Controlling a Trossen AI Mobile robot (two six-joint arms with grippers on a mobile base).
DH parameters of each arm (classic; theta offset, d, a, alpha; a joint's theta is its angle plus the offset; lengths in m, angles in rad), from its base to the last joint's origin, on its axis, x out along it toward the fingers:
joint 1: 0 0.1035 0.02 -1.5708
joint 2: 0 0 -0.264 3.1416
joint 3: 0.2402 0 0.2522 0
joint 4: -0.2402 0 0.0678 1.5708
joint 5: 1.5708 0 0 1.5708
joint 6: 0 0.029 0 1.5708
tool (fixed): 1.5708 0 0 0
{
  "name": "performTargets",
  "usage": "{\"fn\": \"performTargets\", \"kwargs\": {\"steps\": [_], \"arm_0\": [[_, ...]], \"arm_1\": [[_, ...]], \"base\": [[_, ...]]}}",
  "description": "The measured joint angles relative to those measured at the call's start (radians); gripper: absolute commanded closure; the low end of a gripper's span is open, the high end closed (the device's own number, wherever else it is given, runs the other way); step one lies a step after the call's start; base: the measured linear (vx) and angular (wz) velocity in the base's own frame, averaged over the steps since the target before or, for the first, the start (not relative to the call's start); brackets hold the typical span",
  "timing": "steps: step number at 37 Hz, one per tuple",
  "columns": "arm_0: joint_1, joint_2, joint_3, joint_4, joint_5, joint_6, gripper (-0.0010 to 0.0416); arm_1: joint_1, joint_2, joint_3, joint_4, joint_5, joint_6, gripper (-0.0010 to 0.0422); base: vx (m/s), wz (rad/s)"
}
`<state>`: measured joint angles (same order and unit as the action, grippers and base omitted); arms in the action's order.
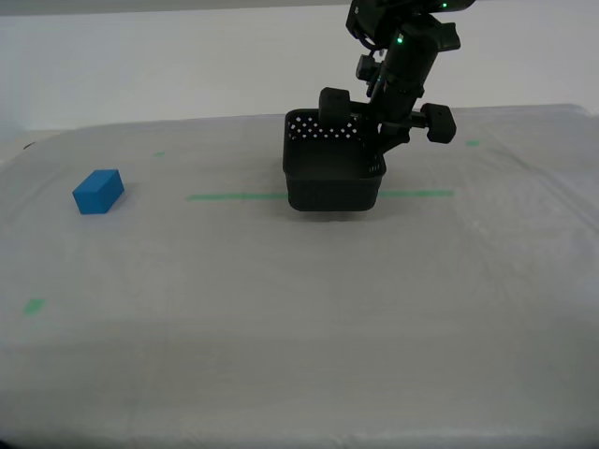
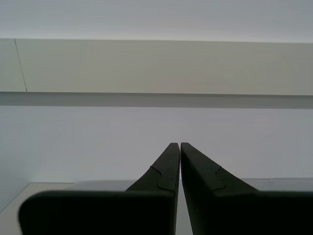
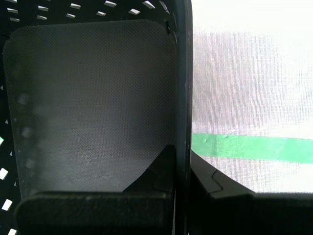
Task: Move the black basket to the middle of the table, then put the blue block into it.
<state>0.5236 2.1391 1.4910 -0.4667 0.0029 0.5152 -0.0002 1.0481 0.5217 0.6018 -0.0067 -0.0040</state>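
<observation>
Exterior view: my first claw (image 1: 374,140) comes down from above onto the small square black plastic basket (image 1: 332,182) with rounded corners and rows of round holes in its walls. The basket stands near the middle of the wide worktop (image 1: 299,309) covered in whitish-grey cloth, across the long green tape line (image 1: 234,196), which shows on either side of it. The claw is clamped on the basket's wall at the exterior view's right, one finger inside and one outside.

First wrist view: the basket's wall (image 3: 183,98) runs edge-on between the two dark fingers (image 3: 215,181), pinched tight, with the basket's matt floor to one side and the cloth and green tape (image 3: 249,147) to the other.

The small solid bright-blue rectangular block (image 1: 98,191) lies on the cloth toward the exterior view's left, well apart from the basket and outside it. A small green mark (image 1: 34,306) sits nearer the camera on that same side.

Second wrist view: my second claw (image 2: 176,147) has its fingertips pressed together on nothing, pointed at a pale wall, away from the basket and block
</observation>
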Motion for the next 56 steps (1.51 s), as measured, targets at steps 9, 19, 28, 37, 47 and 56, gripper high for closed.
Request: {"fn": "performTargets", "kwargs": {"steps": [9, 19, 28, 37, 47, 56], "arm_0": [[-0.001, 0.000, 0.000, 0.014, 0.027, -0.060, 0.0402], [0.001, 0.000, 0.000, 0.010, 0.021, -0.024, 0.0351], [0.000, 0.000, 0.000, 0.010, 0.021, -0.022, 0.0285], [0.000, 0.000, 0.000, 0.010, 0.021, -0.022, 0.0201], [0.004, 0.000, 0.011, 0.011, 0.021, -0.023, 0.0085], [0.007, -0.002, 0.011, 0.007, 0.021, -0.037, 0.0005]], "arm_1": [[0.000, 0.000, 0.000, 0.000, 0.000, 0.000, 0.0412], [0.000, 0.000, 0.000, 0.000, 0.000, 0.000, 0.0412], [0.000, 0.000, 0.000, 0.000, 0.000, 0.000, 0.0412], [0.000, 0.000, 0.000, 0.000, 0.000, 0.000, 0.0412], [0.000, 0.000, 0.000, 0.000, 0.000, 0.000, 0.0412], [0.000, 0.000, 0.000, 0.000, 0.000, 0.000, 0.0412]], "base": [[0.000, 0.000], [0.000, 0.000], [0.000, 0.000], [0.000, 0.000], [0.000, 0.000], [0.000, 0.000]]}}
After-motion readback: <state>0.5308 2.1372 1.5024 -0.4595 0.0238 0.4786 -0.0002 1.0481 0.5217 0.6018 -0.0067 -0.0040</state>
